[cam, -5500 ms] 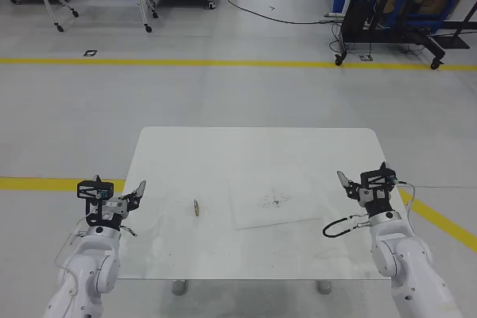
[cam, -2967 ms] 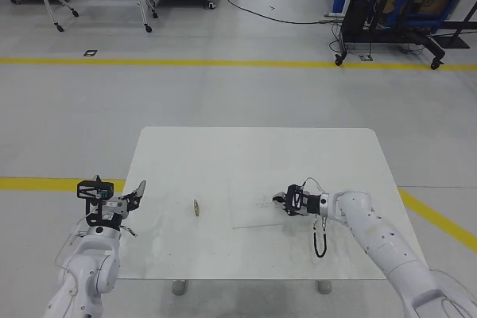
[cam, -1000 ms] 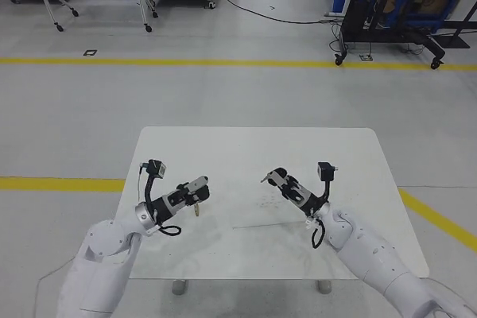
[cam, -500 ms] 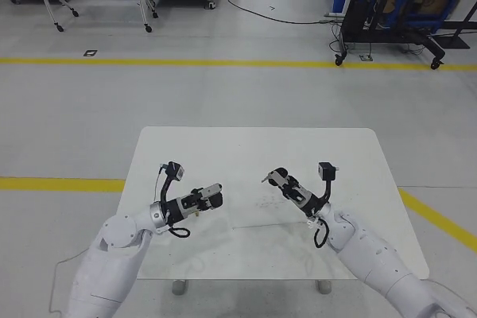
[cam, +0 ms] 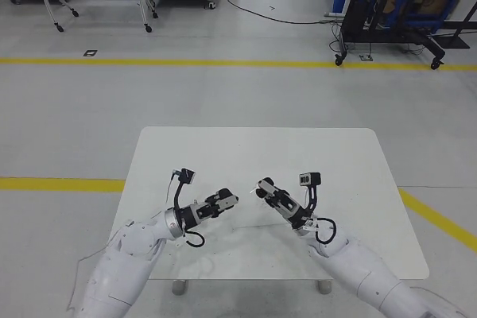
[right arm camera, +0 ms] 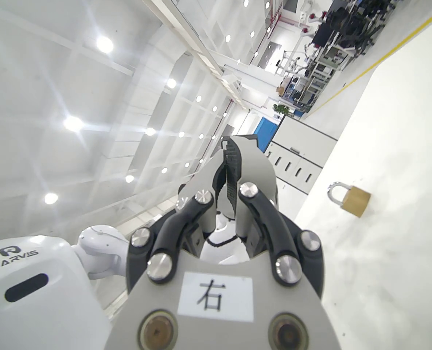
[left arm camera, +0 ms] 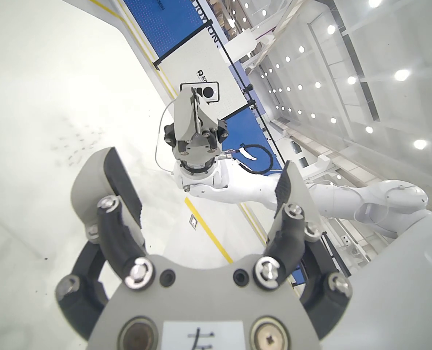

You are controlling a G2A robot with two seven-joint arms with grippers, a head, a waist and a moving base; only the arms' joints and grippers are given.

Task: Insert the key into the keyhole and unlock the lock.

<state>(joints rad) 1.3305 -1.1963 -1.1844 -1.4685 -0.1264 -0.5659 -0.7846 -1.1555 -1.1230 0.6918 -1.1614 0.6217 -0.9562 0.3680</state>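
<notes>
1. left gripper [cam: 230,197]: raised off the counter [cam: 302,151] and pointed across at the other arm, jaws spread wide, nothing between them.
2. lock [right arm camera: 349,197]: a small brass padlock lying flat on the counter, shackle seated in the body (closed, as far as can be told), touched by neither arm and well apart from the right gripper.
3. right gripper [right arm camera: 226,151]: also raised above the counter, tips aimed toward the left gripper, near it but clearly apart; jaws pressed together on a thin sliver of metal poking out at the very tip, taken here for the key [right arm camera: 223,143] (too small to swear to).
4. done so far, as a judgement: only the first step, getting the key off the counter and pinched in the right jaws.
5. left to do, again as a judgement:
   - grasp or steady the lock, since it sits loose on the counter and would probably slide under a push
   - turn the lock or the key so blade and keyhole line up (keyhole itself not made out from here)
   - seat the key fully
   - twist until the shackle springs free
6. overall reading: early in the task, key in hand, lock untouched, nothing inserted, nothing unlocked.
</notes>
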